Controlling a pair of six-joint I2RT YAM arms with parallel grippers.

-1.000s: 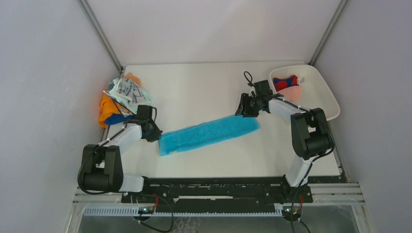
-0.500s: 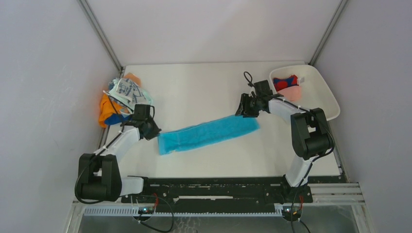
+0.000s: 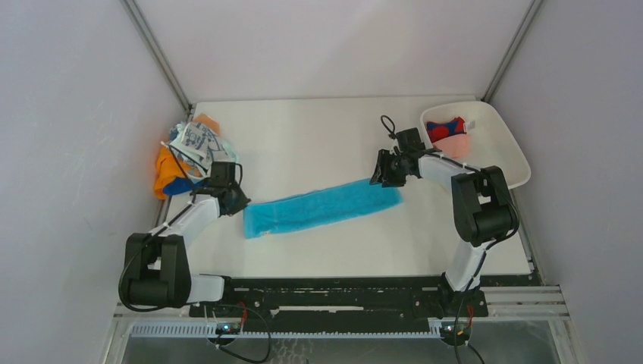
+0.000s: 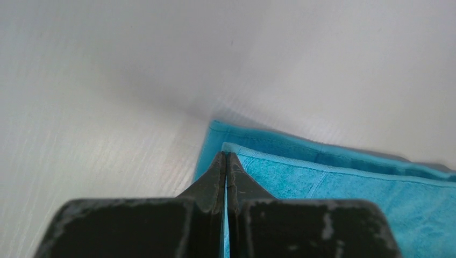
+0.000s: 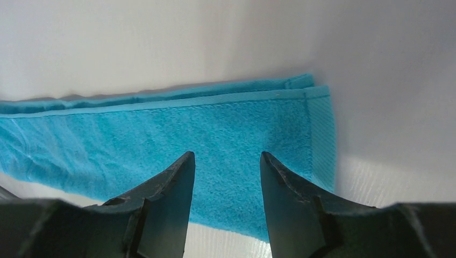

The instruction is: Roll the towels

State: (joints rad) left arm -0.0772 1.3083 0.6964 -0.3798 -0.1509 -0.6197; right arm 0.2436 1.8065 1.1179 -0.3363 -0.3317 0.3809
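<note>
A blue towel (image 3: 322,206) lies folded into a long strip across the middle of the white table, slanting up to the right. My left gripper (image 3: 241,205) is at its left end, jaws shut on the top layer's corner; the left wrist view shows the closed gripper (image 4: 226,156) with a thin line of blue towel (image 4: 344,188) between the fingers. My right gripper (image 3: 381,176) is open just above the strip's right end. In the right wrist view the gripper (image 5: 227,158) is spread over the towel (image 5: 161,134) without holding it.
A heap of mixed towels (image 3: 186,155) lies at the table's left edge, close behind my left arm. A white bin (image 3: 509,155) stands at the back right with a red and blue rolled towel (image 3: 447,130) inside.
My left gripper has moved a little left and back, dragging the towel's left end with it; the strip looks straighter and narrower. My right gripper has barely moved.
</note>
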